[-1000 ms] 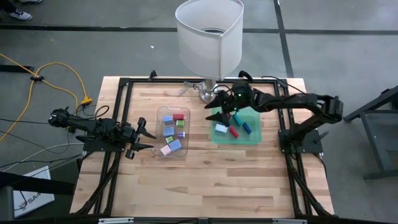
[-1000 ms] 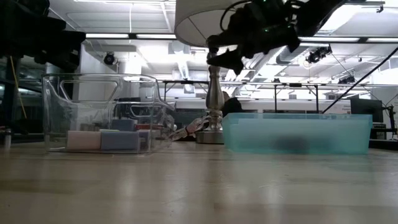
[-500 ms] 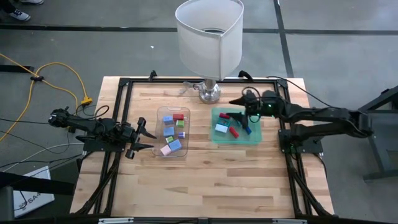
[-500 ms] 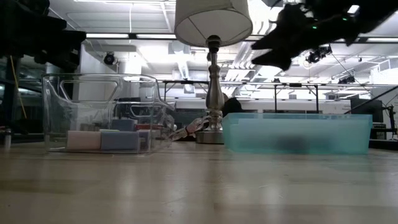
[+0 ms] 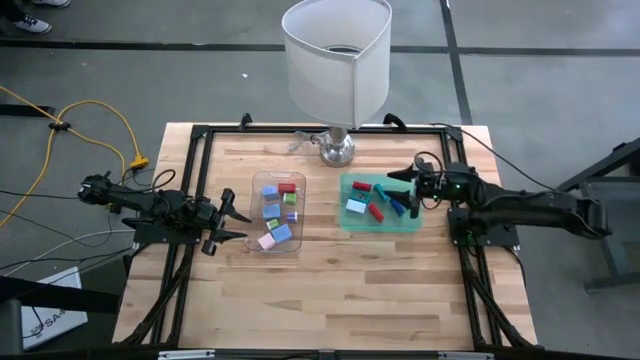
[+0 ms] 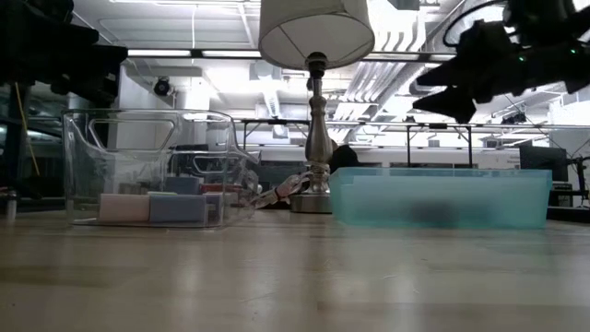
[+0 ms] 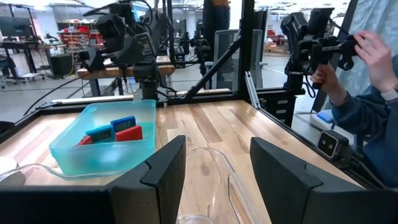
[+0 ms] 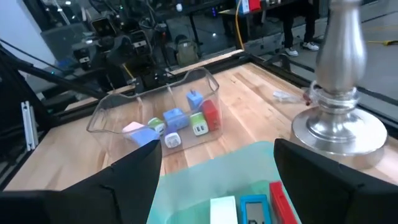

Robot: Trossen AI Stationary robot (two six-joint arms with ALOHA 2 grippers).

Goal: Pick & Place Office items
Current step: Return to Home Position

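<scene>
Right tool point(image 5: 402, 193) | open, drawn back toward right edge of surface point(image 5: 330, 295) (homing) | we judge placing done | left tool point(image 5: 243, 226) open, left edge

1. Front half of the tabletop point(image 5: 330, 290): bare, open to approach.
2. Lamp point(image 5: 337, 60): back centre, its shade overhanging the back edge.
3. Clear tray point(image 5: 277, 253) and green tray point(image 5: 380, 229): side by side, with a narrow bare strip between.
4. Right fingers point(image 8: 124, 186): spread apart, above the green tray's right end.
5. Left fingers point(image 7: 155, 180): spread apart, just beside the clear tray's left wall.
</scene>
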